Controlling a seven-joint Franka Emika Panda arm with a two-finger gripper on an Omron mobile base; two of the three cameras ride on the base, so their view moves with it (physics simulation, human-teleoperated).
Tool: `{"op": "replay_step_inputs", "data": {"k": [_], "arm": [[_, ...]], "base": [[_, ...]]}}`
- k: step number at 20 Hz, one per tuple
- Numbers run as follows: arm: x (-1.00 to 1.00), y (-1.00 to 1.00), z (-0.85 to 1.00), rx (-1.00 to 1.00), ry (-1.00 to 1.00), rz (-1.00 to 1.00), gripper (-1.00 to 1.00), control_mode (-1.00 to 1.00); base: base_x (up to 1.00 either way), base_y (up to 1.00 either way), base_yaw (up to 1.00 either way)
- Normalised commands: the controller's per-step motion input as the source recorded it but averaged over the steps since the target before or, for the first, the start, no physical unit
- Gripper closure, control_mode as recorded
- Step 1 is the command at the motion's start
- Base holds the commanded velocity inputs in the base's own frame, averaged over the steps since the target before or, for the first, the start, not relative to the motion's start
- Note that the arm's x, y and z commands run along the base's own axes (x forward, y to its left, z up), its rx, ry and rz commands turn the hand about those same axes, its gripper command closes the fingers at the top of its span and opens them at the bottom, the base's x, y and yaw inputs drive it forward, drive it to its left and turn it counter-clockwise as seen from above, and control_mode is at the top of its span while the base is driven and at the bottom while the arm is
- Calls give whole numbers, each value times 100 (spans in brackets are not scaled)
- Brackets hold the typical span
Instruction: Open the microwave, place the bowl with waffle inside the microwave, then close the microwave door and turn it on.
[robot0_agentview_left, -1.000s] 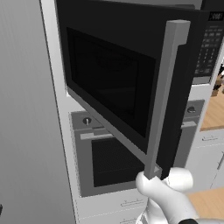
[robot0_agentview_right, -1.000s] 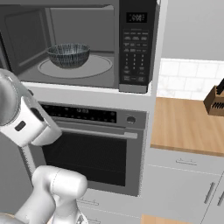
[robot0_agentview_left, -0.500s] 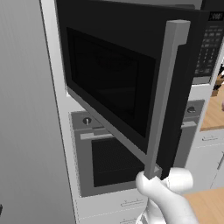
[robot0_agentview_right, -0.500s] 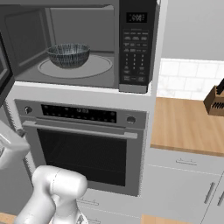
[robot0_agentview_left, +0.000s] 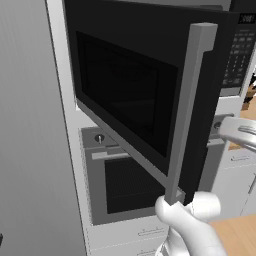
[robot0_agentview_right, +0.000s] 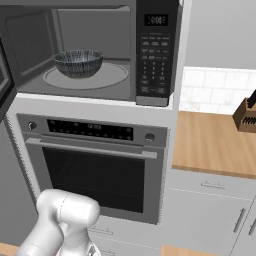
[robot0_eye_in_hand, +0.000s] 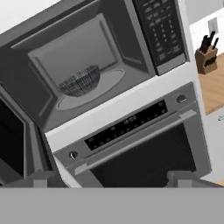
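Microwave door (robot0_agentview_left: 130, 100) wide open — bowl (robot0_agentview_right: 78, 62) inside cavity.

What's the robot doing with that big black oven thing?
The robot is getting ready to heat up the bowl. The bowl already sits on the round plate inside the microwave. The microwave door is swung wide open. The gripper is holding nothing and points at the microwave from a little way back. The door must be shut next, then the keypad pressed.
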Motion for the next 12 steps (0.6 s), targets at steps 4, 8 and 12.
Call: {"op": "replay_step_inputs", "data": {"k": [4,8,12], "arm": [[3,31,-4,-5,-10,11,-100,-100],[0,49,-20,-7,-17,18,-100,-100],[11,58,-5,-6,-13,4,-100,-100]], "base": [[0,0,0],[0,0,0],[0,0,0]]}}
